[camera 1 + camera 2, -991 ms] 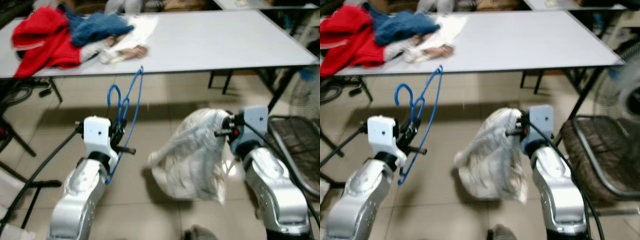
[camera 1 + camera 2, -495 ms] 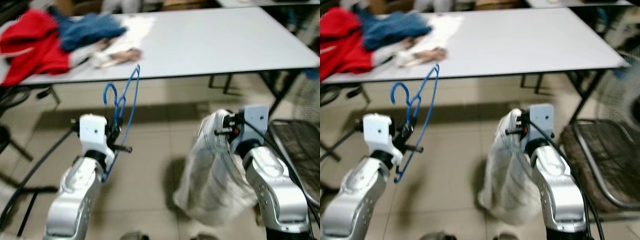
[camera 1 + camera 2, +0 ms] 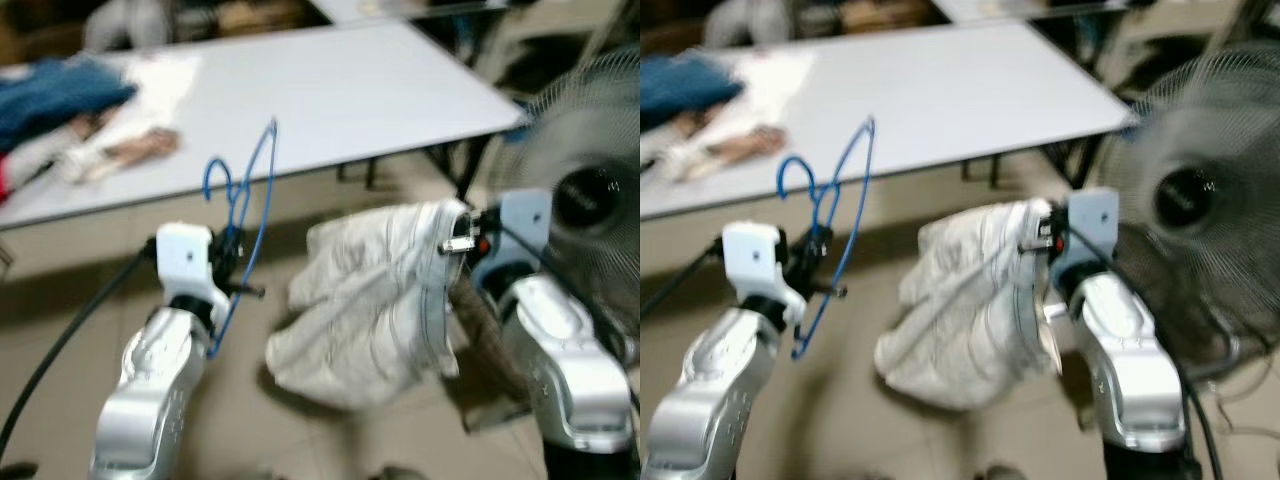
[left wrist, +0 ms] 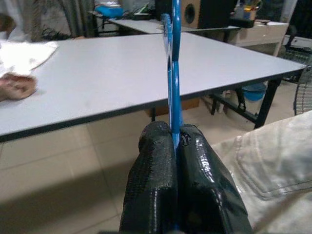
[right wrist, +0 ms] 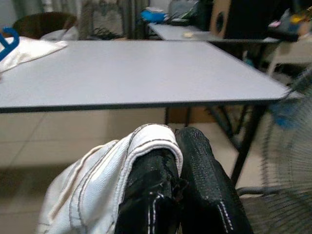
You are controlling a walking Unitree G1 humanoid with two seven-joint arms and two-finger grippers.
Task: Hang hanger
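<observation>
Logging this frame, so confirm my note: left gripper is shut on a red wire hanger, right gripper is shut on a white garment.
One error: the wire hanger is blue, not red, as the left wrist view shows. The rest stands: the left gripper is shut on it, and the right gripper is shut on the white garment.

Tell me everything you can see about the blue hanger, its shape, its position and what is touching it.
The blue hanger is thin, wire-like, with a curled hook and a long triangular loop. It stands roughly upright, tilted, one end of the loop uppermost, in the air before the white table. The left pincer is shut on its lower part, both black fingers pressing it. Nothing else touches it; the pale garment hangs apart.
</observation>
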